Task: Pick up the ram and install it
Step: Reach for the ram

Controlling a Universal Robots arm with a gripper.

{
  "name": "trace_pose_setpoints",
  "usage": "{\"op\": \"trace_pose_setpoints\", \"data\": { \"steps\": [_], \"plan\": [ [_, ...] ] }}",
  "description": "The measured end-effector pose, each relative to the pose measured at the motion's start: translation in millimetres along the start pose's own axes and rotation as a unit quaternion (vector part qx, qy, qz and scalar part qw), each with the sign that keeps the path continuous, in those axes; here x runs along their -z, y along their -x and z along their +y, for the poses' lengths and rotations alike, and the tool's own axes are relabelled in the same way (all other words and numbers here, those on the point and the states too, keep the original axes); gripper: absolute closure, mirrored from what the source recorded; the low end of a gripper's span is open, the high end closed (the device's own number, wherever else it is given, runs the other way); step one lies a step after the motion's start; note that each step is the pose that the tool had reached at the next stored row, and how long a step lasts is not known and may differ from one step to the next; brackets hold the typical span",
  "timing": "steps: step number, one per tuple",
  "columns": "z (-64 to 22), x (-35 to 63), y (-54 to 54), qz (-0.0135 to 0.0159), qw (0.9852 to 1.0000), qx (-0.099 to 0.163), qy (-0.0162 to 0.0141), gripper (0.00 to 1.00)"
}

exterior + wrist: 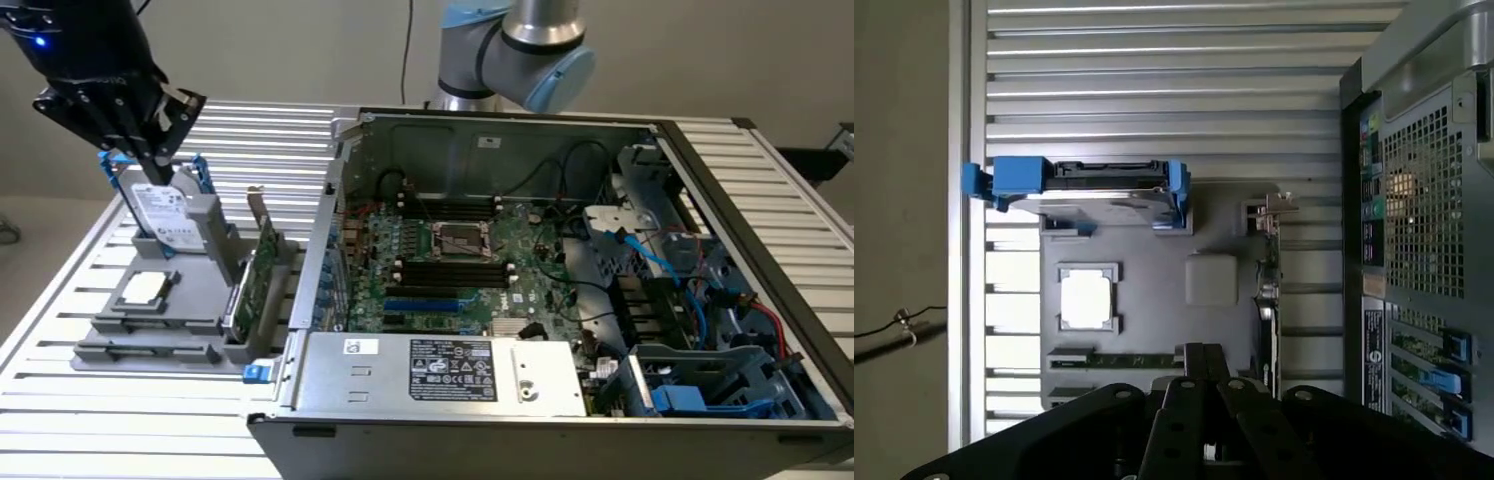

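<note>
- The ram [1116, 359] sits on edge in a slot of the grey holder [1154, 300], on the side away from the hard drive [1104, 195].
- The gripper [1202, 362] hangs over the holder, fingers pinched together, empty.
- The power supply [441, 370] label is too small to read.

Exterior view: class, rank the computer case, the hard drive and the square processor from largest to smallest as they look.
1. computer case, by far largest.
2. hard drive, standing upright.
3. processor, smallest.
Drive and processor share one grey holder, so nearness barely matters.
</note>
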State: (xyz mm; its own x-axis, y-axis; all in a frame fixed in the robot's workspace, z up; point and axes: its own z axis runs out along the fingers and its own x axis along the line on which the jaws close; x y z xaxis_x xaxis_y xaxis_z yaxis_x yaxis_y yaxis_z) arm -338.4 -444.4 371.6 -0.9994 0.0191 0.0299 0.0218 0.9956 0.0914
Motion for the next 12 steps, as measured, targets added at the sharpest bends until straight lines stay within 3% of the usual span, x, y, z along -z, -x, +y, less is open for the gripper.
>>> {"op": "trace_pose_setpoints", "data": {
  "steps": [5,12],
  "plan": [
    [-5.0,0.2,-8.1,0.0003,1.0,0.003,-0.0004,0.89],
    [-21.0,1.1,-14.5,0.0003,1.0,0.003,-0.0003,0.89]
  ]
}}
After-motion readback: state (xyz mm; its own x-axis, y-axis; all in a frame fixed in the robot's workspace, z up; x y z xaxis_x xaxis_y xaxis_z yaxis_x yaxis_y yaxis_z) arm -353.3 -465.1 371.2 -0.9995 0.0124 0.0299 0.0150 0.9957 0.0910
